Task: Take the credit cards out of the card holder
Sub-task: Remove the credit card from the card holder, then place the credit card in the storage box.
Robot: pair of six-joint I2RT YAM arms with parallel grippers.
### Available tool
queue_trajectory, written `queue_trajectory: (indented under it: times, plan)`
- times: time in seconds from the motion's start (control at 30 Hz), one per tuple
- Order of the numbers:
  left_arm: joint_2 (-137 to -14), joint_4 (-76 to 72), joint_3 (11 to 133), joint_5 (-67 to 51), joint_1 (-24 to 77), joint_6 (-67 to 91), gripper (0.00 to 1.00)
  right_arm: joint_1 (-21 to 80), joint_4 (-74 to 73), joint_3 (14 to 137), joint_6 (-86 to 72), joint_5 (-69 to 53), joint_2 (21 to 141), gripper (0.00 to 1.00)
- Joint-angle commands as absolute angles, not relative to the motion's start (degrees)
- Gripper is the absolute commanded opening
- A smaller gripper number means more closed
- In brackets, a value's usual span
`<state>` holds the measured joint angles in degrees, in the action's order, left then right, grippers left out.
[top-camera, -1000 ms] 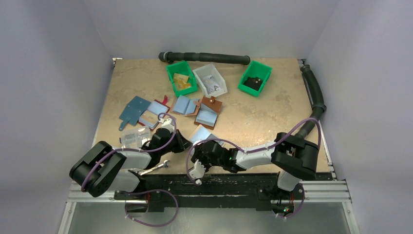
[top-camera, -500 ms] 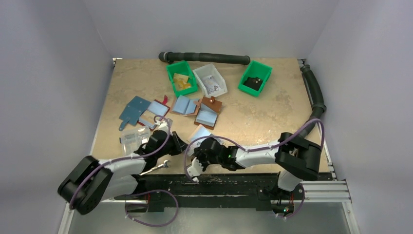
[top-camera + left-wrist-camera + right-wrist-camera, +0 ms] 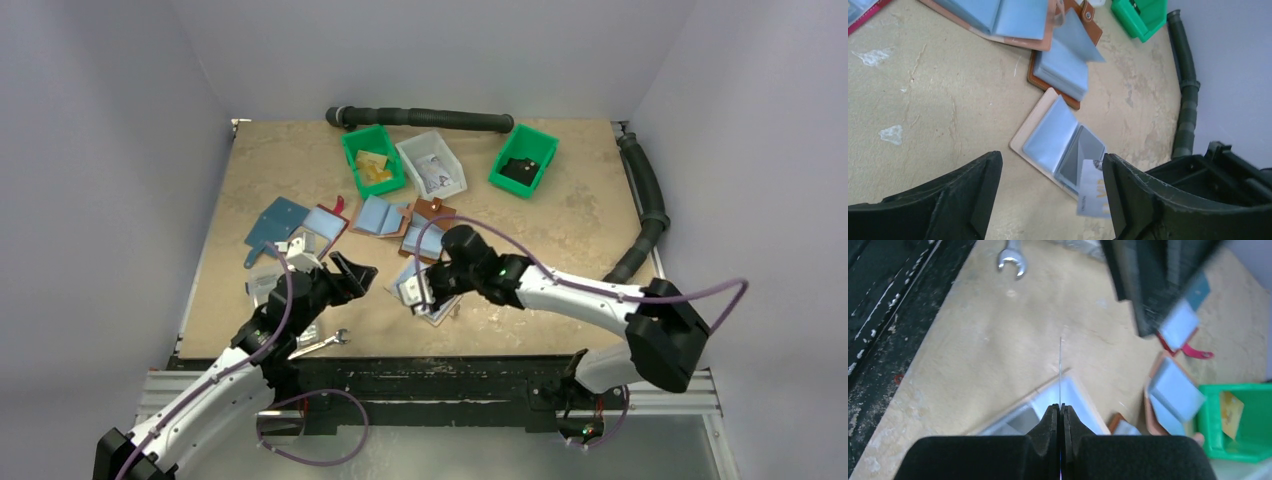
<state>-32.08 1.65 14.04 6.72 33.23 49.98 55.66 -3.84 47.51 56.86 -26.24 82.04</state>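
Right gripper point(image 3: 1060, 409): pinched tight on a pale card point(image 3: 1093, 194) with yellow print, held on edge just above the card holder.
Left gripper point(image 3: 1050, 164): spread wide with nothing in it, hovering over the table to the holder's left.
Card holder point(image 3: 1030, 120): lies open and flat toward the table's point(image 3: 938, 100) near edge, about midway along it. A dark grey card point(image 3: 1083, 155) shows in one pocket, beside a blue-lined sleeve.
Step in hand: likely carrying the first card away; I cannot tell whether its lower edge is fully out of the pocket.
Doing it well: lift along the card's own plane so it does not snag or drag the holder, then set it on bare table, apart from the brown wallets point(image 3: 1063, 65) and the wrench point(image 3: 1013, 260).
Next: the free gripper could pin the holder's rim while the grey card comes out.
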Motion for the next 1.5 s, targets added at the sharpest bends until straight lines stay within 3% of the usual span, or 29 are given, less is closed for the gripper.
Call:
queue_trajectory:
  times: [0.0,0.33,0.53,1.03,1.37,1.47]
  plan:
    - [-29.98,7.07,17.96,8.39,32.94,47.88,0.83,48.91,-10.62,53.05,51.29,-38.42,76.70,0.00]
    - [-29.28,6.54,18.88,3.84,32.95,45.95,0.99,32.47,-15.73,64.48,36.31,-27.88,75.91,0.00]
    - [-31.41,7.38,22.21,2.29,32.92,44.48,1.00,24.53,-16.35,67.69,32.83,-27.94,77.79,0.00]
    - [-36.67,16.08,30.79,9.33,32.88,38.78,1.00,26.10,-25.25,109.81,25.33,-5.74,114.62,0.00]
    - [-36.29,16.94,31.29,12.13,32.87,38.25,1.00,29.03,-21.06,115.67,24.82,5.82,126.58,0.00]
    - [-36.62,17.78,32.25,12.79,32.83,37.73,1.00,29.87,-18.83,114.23,24.78,8.85,128.30,0.08]
